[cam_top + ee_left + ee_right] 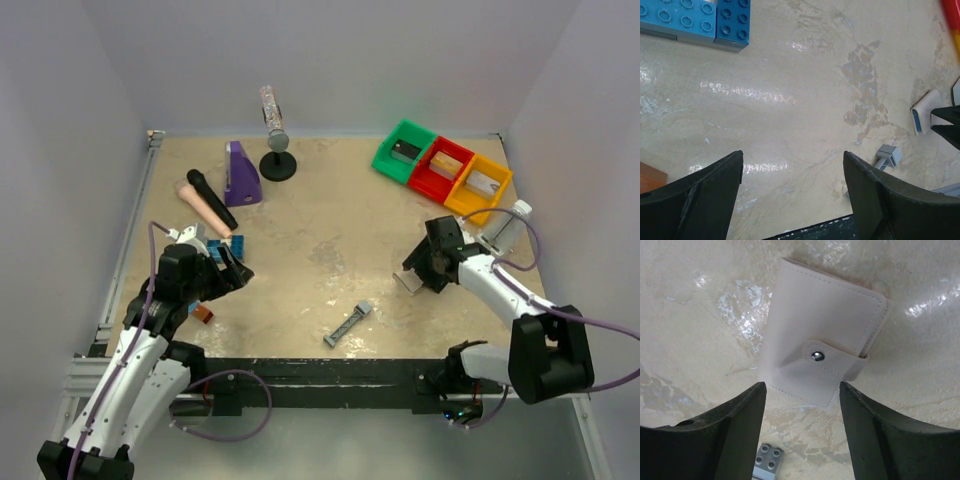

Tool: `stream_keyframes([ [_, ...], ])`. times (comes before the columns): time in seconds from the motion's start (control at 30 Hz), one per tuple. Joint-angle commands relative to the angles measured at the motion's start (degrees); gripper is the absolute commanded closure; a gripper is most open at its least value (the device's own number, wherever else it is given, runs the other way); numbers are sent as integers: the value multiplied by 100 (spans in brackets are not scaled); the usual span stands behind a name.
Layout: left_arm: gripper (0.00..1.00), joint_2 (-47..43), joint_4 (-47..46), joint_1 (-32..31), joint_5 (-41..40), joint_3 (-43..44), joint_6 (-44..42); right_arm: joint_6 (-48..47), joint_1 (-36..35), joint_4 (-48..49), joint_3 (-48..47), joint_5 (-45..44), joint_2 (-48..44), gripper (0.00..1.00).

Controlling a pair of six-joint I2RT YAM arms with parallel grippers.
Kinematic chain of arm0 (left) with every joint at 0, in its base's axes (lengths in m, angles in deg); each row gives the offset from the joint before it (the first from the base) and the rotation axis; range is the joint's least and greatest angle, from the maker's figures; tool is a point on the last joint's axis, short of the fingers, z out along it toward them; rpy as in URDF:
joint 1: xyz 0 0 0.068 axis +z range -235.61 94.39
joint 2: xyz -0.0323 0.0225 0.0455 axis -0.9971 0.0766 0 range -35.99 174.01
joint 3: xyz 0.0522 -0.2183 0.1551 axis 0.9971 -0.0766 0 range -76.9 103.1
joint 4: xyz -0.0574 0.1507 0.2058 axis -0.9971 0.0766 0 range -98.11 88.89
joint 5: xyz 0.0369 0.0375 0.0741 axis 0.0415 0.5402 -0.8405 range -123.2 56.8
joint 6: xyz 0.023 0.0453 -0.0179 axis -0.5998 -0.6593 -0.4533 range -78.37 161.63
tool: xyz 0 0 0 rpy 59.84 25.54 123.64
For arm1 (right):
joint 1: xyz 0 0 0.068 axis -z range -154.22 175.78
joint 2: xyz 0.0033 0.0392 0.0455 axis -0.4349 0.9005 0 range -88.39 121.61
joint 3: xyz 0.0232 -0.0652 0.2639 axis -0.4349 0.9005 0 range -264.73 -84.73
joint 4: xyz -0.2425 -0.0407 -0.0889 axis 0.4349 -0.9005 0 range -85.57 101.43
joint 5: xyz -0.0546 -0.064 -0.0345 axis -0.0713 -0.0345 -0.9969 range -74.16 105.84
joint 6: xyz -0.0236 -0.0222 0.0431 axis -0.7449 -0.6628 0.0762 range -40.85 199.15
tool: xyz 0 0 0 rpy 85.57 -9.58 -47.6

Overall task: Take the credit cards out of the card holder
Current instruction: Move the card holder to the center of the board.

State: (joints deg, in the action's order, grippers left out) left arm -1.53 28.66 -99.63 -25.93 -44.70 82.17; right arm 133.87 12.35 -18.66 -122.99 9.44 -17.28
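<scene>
The scuffed tan counter (320,230) carries a closed card holder (820,355), snapped shut, on its right side. A grey bar (348,323) lies near the front middle. Blue blocks (225,247) and a brown block (203,313) sit at the left. Farther back stand a purple piece (242,175), a black stand (277,166), and a green bin (385,158), red bin (425,187) and yellow bin (462,205) touching in a row.

No words, numbers or signs can be read on anything here, in any of the views.
</scene>
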Motion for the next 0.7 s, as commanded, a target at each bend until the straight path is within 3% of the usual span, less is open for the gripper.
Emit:
stream_keyframes([
  [0.0,15,-80,-250,-48,134,-65,95,-523,16,-243,-480,-38,262,36],
  [0.23,19,-106,-329,-118,196,-127,148,-1051,16,-603,-972,190,667,40],
  [0.47,20,-194,-329,-197,196,-127,165,-814,209,-893,-709,-363,-308,32],
  [0.67,21,-246,-434,-259,240,-223,306,-332,727,-1008,-902,120,-19,37],
])
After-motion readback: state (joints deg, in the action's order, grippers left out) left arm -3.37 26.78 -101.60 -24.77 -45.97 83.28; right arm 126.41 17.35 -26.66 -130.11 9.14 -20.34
